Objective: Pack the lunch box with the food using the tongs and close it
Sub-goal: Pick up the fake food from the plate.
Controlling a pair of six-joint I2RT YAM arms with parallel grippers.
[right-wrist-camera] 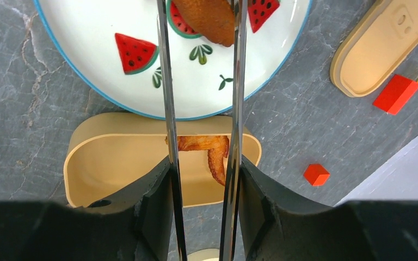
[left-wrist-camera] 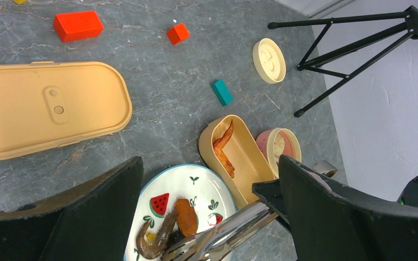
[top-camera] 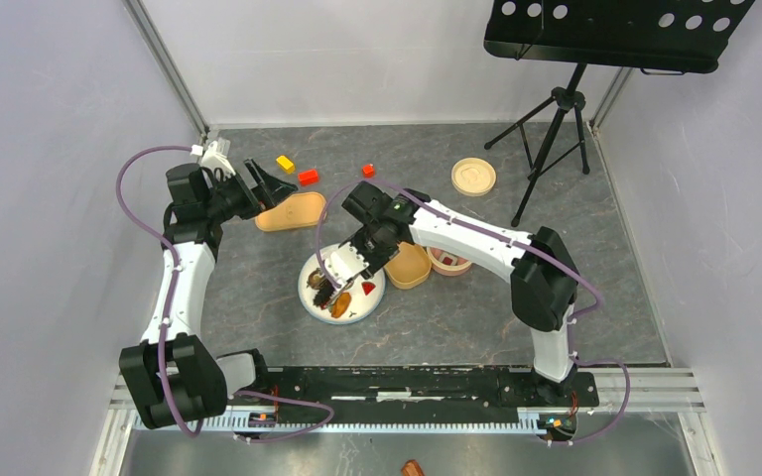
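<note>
Steel tongs [right-wrist-camera: 166, 98] sit clamped in the right gripper [right-wrist-camera: 204, 179] jaws, tips straddling a fried piece [right-wrist-camera: 209, 16] ahead; left gripper [left-wrist-camera: 209, 166] jaws gape empty.

The tan oblong lunch box [left-wrist-camera: 247, 157] stands open just beside the plate [left-wrist-camera: 217, 190], with one orange-brown fried strip [left-wrist-camera: 223, 147] inside; its matching lid [left-wrist-camera: 43, 109] lies flat, well apart. More food [left-wrist-camera: 186, 216], a fried chunk and a darker curved piece, rests on the plate. The slim metal tongs [right-wrist-camera: 167, 109] reach over the plate, arms apart, flanking the chunk.
</note>
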